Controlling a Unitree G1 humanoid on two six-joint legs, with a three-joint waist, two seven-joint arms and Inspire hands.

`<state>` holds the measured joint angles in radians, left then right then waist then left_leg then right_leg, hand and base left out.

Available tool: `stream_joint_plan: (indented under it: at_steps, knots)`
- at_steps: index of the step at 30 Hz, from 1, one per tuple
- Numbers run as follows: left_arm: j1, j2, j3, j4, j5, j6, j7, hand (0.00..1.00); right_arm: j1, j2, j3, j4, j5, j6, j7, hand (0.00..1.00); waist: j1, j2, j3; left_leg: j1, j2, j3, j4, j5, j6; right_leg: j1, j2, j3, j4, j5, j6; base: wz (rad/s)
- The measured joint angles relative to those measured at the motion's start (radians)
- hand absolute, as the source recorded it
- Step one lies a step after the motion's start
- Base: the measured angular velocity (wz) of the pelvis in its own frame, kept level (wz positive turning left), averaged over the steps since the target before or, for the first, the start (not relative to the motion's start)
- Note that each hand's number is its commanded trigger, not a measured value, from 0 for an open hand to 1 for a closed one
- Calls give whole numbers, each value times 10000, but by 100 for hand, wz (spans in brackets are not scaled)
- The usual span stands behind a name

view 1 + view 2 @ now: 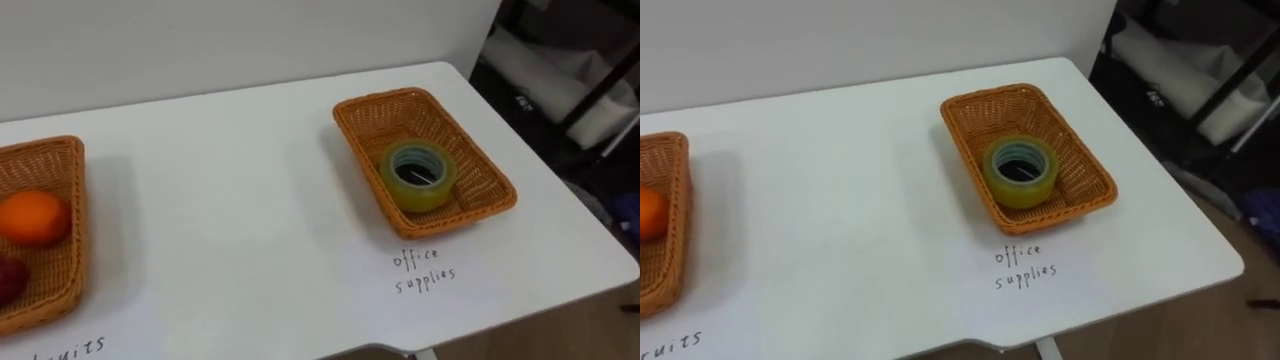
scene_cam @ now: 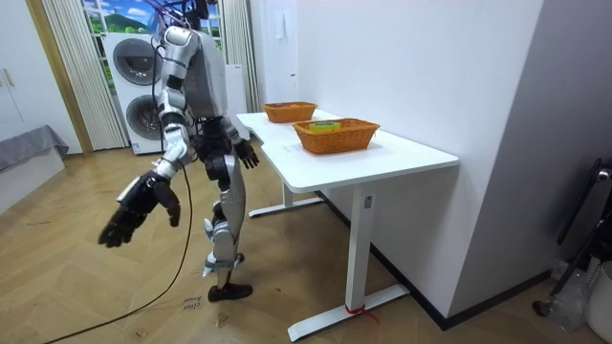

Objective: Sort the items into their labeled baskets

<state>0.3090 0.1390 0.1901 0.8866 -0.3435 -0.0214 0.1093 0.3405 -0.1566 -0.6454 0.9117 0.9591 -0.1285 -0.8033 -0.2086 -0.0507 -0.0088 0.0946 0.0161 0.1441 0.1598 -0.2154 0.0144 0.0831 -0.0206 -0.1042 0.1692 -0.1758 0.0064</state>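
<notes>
At the left edge of the frame, one basket (image 1: 68,235) holds two fruits: one orange (image 1: 35,217) and one dark red fruit (image 1: 8,280) cut off by the frame, possibly an apple. A wide bare stretch of white table (image 1: 220,200) fills the middle. Right of centre, the second basket (image 1: 368,118) holds one tape roll (image 1: 422,197), near the table's back and right edges. In the room view the robot stands at the table's long side. The right robot hand (image 2: 139,203), at lower left, is loose-fingered and empty. The left robot hand (image 2: 247,153), by the table's edge, is spread and empty.

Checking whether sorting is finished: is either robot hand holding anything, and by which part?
Nothing is held: the right robot hand and left robot hand are both open and empty beside the white table.
</notes>
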Motion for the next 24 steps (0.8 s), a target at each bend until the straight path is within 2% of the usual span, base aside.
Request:
stream_joint_plan:
  at_steps: [1,4,6,7,9,10,14,15,16,17,19,21,24]
  knots:
    - [-1,-38,-17,46,41,6,-63,0,-9,54,121,377,23,56,229,0,-14,1,-1,22,-30,-85,2,-1,3,37,-32,-75,2,-30,3,28]
    - [23,-130,-73,373,444,157,-563,0,-86,214,879,2157,-577,649,1659,0,120,45,3,137,-100,-235,-6,-17,27,113,-109,-202,35,-181,52,16]
    - [9,-137,-42,498,753,248,-817,0,-130,214,1959,2949,-2252,1171,2806,0,549,87,6,208,-69,-159,-27,-54,39,134,-113,-201,40,-198,66,-9]
    - [6,-137,-53,511,773,271,-820,0,-124,209,2303,3005,-2788,1261,3057,0,674,100,10,206,-67,-133,-31,-62,42,109,-110,-177,49,-196,67,-14]
    - [-11,-123,-83,579,1042,437,-812,0,-371,71,3424,3461,-5091,1508,4114,0,1062,127,8,210,-77,-86,21,-75,64,85,-104,-65,47,-162,92,-5]
    - [-47,-110,-125,681,1083,491,-795,0,-561,15,3763,3521,-5850,1632,4445,0,1112,166,6,228,-111,-154,29,-81,74,217,-109,-121,6,-122,105,8]
    - [-129,-83,-577,849,1177,590,-561,0,-1003,9,4484,3494,-7178,1864,4899,0,1361,306,43,404,-109,-429,17,-125,92,475,-134,-293,3,-120,108,19]
    - [-136,-136,-605,860,1369,599,-544,0,-1258,16,4707,3479,-7530,1968,5001,0,1546,373,75,394,-109,-425,7,-146,87,477,-137,-352,-13,-122,110,4]
    - [-216,-175,-635,970,1589,601,-527,0,-1475,37,4871,3446,-7823,1962,5096,0,1614,433,118,386,-123,-425,13,-145,85,477,-137,-359,-31,-122,109,0]
    - [-251,-179,-699,1045,1607,601,-503,0,-1559,37,4964,3425,-7905,1957,5150,0,1635,453,128,382,-135,-438,18,-144,84,483,-137,-372,-37,-122,109,4]
    - [-226,-210,-804,1169,1602,614,-440,0,-1779,92,5117,3305,-8106,1929,5331,0,1641,482,131,380,-160,-483,23,-140,76,563,-129,-414,-169,-131,99,7]
    - [-232,-224,-806,1168,1599,626,-333,0,-1850,100,5655,3189,-8129,1924,5504,0,1877,479,128,394,-144,-489,19,-140,60,582,-111,-422,-194,-141,83,2]
    - [-190,-280,-759,1212,1600,654,-320,0,-2028,117,5878,3184,-8191,1932,5739,0,2046,473,124,362,-162,-571,40,-138,58,602,-125,-516,-244,-144,86,7]
